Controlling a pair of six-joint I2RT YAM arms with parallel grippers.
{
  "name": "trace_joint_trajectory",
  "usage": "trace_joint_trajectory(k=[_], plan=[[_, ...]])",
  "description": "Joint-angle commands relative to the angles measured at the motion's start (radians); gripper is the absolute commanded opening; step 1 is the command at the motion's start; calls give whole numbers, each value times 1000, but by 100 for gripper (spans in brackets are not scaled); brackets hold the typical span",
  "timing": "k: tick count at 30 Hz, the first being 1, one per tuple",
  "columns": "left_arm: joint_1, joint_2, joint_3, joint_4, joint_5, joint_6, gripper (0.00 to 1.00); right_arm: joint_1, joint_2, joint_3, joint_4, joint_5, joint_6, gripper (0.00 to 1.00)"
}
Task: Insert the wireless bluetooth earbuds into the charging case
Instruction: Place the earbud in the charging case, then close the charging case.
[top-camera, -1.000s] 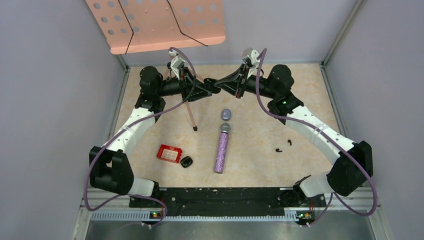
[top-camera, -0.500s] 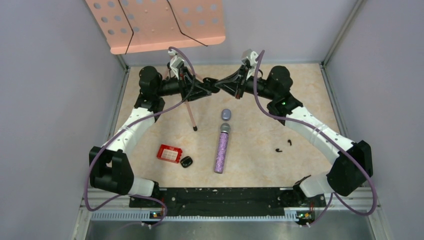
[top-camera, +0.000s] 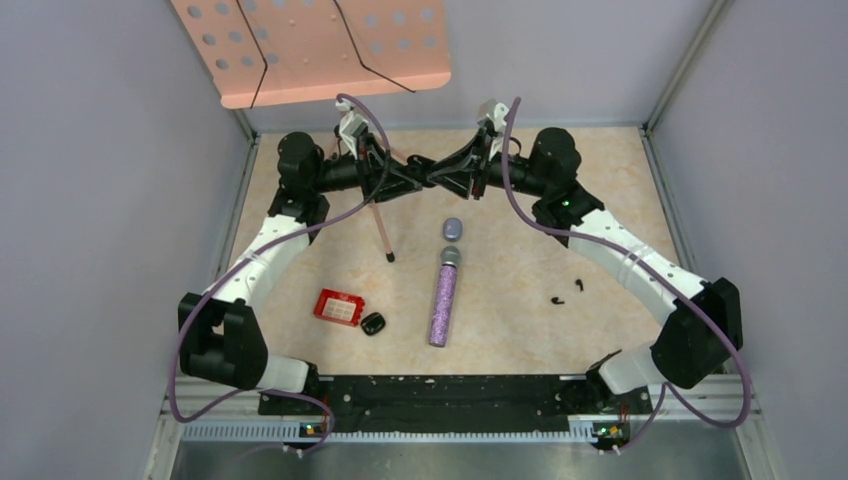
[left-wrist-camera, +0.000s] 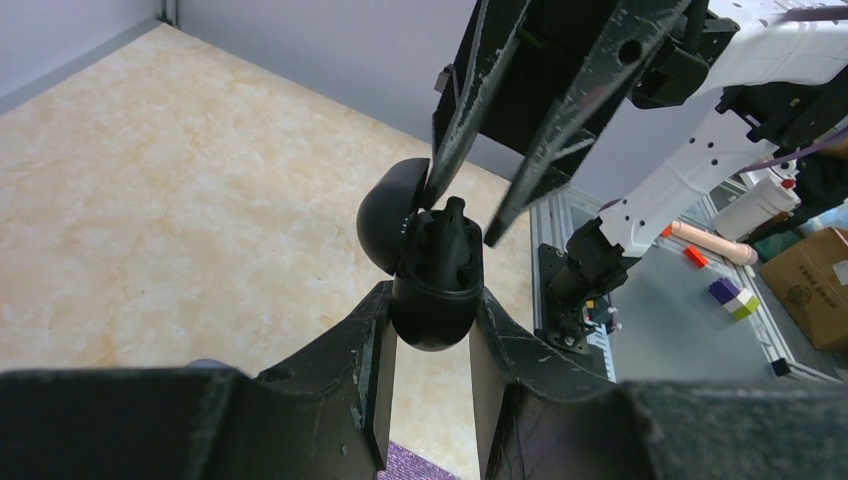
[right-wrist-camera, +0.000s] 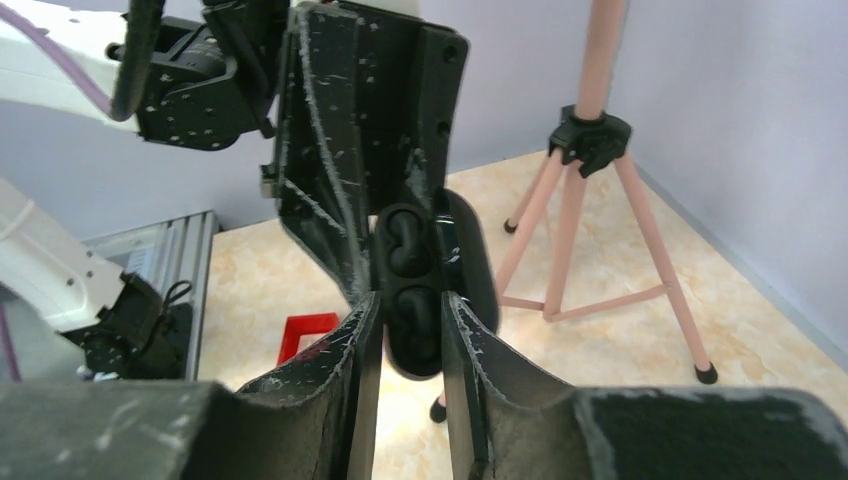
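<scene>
**A:** Pale marbled bench (top-camera: 500, 300) between grey-violet walls, with a pink holed board (top-camera: 310, 50) hanging at the back. What lies on it, seen from above?

**B:** A pink tripod (top-camera: 380, 225), a purple case (top-camera: 452, 228) and a glitter tube (top-camera: 441, 300). There is also a red box (top-camera: 338, 307) with a black oval (top-camera: 373, 324) just beside it. Two black buds (top-camera: 556, 299) lie loose on the right, well apart from the rest.

**A:** And the arms?

**B:** The left claw (top-camera: 420, 177) and right claw (top-camera: 447, 172) meet tip to tip above the far side of the bench. From there I cannot tell how their fingers stand.

**A:** The left wrist view?

**B:** The left claw pinches an open black case (left-wrist-camera: 435, 290) by its lower half, with the lid (left-wrist-camera: 390, 215) swung to the left. One bud (left-wrist-camera: 455, 212) sits in it, stem up. The right claw's fingers point down from above, spread. One tip is at the lid's edge and the other is clear of the stem.

**A:** The right wrist?

**B:** Its own fingers stand apart and grip nothing. The black case shows in the gap between them, with the left claw clamped on it from above. Dark rounded shapes fill its two wells, but I cannot tell buds from bare wells. The tripod and red box stand behind.
</scene>
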Motion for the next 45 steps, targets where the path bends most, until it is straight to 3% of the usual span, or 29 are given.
trace_joint_trajectory(k=[1,10,15,19,29,38,45], plan=[[-3,-41,8,42,-18,50,0,17,-35,89,-116,-86,-63,31],[-1,-39,-42,36,-23,100,0,-12,-145,157,-367,-26,-205,61],[-3,-47,-64,37,9,146,0,-35,-71,214,-472,-80,-263,78],[-7,-61,-78,39,28,179,0,-36,31,302,-635,-156,-362,80],[-18,-92,-90,-66,49,289,0,-14,129,338,-569,-204,-331,80],[-20,-54,-125,4,-209,93,0,-3,-6,248,-633,-172,-439,80],[-21,-34,-194,4,-245,66,0,-27,-115,137,-633,8,-425,81]])
